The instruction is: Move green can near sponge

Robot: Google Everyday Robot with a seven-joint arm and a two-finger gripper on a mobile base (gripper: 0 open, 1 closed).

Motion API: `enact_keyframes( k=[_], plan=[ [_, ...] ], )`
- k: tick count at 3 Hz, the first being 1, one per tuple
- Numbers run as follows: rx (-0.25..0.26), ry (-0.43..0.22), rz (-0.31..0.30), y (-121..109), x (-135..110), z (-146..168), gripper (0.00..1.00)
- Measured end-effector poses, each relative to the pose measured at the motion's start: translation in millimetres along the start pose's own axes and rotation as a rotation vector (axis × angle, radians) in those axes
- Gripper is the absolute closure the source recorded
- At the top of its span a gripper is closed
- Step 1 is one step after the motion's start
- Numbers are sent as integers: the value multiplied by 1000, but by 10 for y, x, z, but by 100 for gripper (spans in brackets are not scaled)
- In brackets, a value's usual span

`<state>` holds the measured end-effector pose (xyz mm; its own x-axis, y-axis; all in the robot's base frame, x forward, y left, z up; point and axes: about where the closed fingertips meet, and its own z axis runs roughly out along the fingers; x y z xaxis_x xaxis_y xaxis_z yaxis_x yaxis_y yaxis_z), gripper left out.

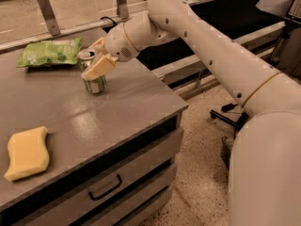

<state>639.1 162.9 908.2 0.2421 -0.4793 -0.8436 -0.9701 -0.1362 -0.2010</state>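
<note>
Gripper (95,58) at shiny cylindrical green can (95,84); clamped or not, cannot tell.
Crinkled snack bag (49,52) near, behind it; wavy foam sponge (27,153) well apart.

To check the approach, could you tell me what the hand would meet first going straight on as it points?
The green can: the hand points down and leftwards in the picture, and the can stands upright on the table right at its tip. Whether they touch is unclear.

White arm (211,51) reaching left (elbow bent high), wrist (124,41) tilted down, hand (90,61) at its far-left end.
</note>
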Motion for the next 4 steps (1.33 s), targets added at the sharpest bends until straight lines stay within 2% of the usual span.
enact_keyframes(
  k=[1,2,4],
  plan=[
    [-35,-27,-31,148,-160,5,100],
    [-99,-54,-97,345,-361,79,100],
    [-275,-102,-245,778,-665,325,100]
  ],
)
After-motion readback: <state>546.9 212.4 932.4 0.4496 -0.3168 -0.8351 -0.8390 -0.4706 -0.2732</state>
